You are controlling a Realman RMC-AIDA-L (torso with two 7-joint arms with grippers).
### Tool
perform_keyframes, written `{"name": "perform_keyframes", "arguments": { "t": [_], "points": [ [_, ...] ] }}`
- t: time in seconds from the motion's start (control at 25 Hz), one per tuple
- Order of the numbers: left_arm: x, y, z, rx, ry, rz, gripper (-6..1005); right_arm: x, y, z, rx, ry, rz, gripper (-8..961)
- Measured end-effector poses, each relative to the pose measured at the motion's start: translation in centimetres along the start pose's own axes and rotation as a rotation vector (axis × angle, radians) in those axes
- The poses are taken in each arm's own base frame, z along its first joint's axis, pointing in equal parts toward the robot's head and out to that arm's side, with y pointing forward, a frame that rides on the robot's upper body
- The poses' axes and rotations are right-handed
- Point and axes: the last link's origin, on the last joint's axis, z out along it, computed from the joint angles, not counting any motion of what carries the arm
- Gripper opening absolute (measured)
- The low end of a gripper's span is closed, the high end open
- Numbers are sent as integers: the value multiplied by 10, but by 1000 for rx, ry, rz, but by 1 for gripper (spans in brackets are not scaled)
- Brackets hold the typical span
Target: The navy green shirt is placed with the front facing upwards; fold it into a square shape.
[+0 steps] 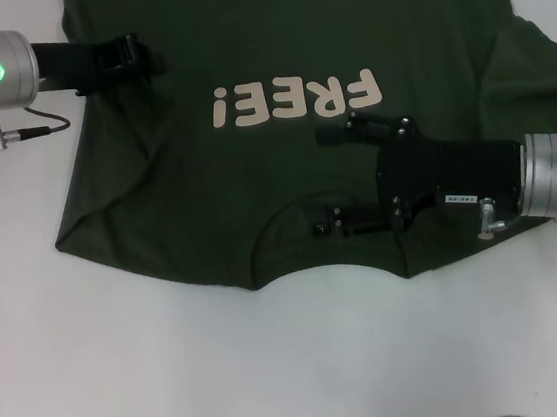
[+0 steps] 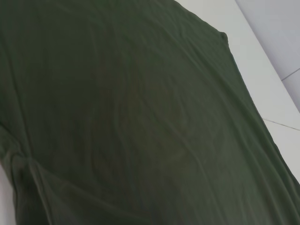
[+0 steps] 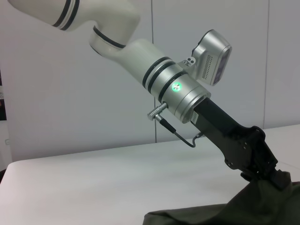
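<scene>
Shirt (image 1: 284, 168) top edge cut off; left hand (image 1: 146, 58) pinching its side, right hand (image 1: 330, 177) spread over collar

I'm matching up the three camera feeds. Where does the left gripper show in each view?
Head view: left gripper at upper left, over the shirt near its left side.
Left wrist view: not in it; only shirt cloth and table.
Right wrist view: lower right, its tip meeting a raised bunch of shirt.
Shared landmark: the green shirt on the white table.
</scene>
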Motion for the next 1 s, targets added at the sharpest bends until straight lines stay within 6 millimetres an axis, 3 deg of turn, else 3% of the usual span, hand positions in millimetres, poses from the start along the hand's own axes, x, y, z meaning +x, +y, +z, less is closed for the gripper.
{"name": "perform_keyframes", "arguments": {
  "t": [0.36, 0.68, 1.0],
  "points": [
    [-2, 2, 8, 19, 2, -3, 5, 0, 0, 0, 1, -1, 1, 927],
    [-1, 8, 12, 30, -17, 33, 288, 0, 0, 0, 0, -1, 3, 927],
    [14, -14, -18, 87, 71, 32, 571, 0, 0, -1, 4, -2, 7, 927]
  ]
}}
